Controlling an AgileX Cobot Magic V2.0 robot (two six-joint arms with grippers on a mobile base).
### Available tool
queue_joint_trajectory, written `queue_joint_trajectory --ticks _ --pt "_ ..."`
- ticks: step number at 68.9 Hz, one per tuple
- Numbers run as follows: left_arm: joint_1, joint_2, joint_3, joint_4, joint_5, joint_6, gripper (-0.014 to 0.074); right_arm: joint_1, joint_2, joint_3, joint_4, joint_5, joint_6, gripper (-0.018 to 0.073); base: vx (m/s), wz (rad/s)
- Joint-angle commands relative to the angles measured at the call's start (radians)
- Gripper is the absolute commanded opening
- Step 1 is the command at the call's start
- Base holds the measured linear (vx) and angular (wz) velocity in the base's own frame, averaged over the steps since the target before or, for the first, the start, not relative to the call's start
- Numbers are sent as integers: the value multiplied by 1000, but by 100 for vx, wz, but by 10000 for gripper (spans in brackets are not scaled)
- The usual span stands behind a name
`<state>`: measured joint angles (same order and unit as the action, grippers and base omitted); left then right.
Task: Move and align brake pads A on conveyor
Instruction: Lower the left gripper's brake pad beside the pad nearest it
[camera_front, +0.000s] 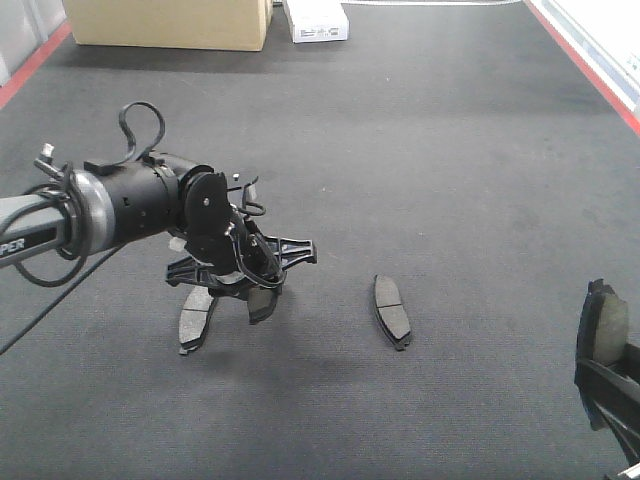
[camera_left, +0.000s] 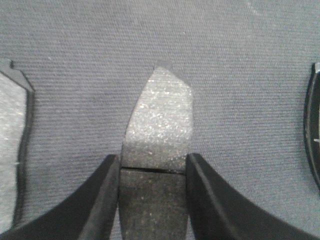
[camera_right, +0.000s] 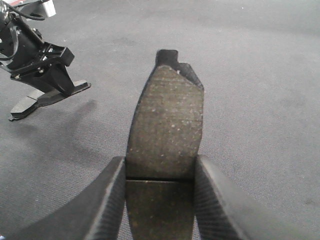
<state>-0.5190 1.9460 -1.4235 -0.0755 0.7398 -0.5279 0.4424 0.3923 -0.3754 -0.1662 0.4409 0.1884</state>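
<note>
Left tool clamped on one brake pad, right tool clamped on another, third pad apparently flat on conveyor.

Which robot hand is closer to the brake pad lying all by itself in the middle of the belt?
Left. The left gripper, holding its own pad, sits just left of the loose brake pad. The right gripper is farther off, at the right edge.

- Front view: high, looking down along the conveyor.
- Wrist views: close, between end-effector fingers, facing the belt.
- Shared: left end effector, in front and right-wrist views.
</note>
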Motion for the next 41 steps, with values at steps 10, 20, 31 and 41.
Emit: queue_joint_trajectory --ticks 10,20,31,41 --pt "-4 -18 -33 -9 -30 -12 111 -1 9 -31 -15 -88 1 55 0 0" --pt "-4 2 -33 -14 -2 -12 111 -1 9 -31 -15 -88 1 56 0 0" --pt "-4 31 -33 -31 1 -12 116 -1 9 -31 -15 -88 1 56 0 0" --pt "-4 41 -33 -38 4 -12 141 -1 9 -31 -15 -88 1 56 0 0"
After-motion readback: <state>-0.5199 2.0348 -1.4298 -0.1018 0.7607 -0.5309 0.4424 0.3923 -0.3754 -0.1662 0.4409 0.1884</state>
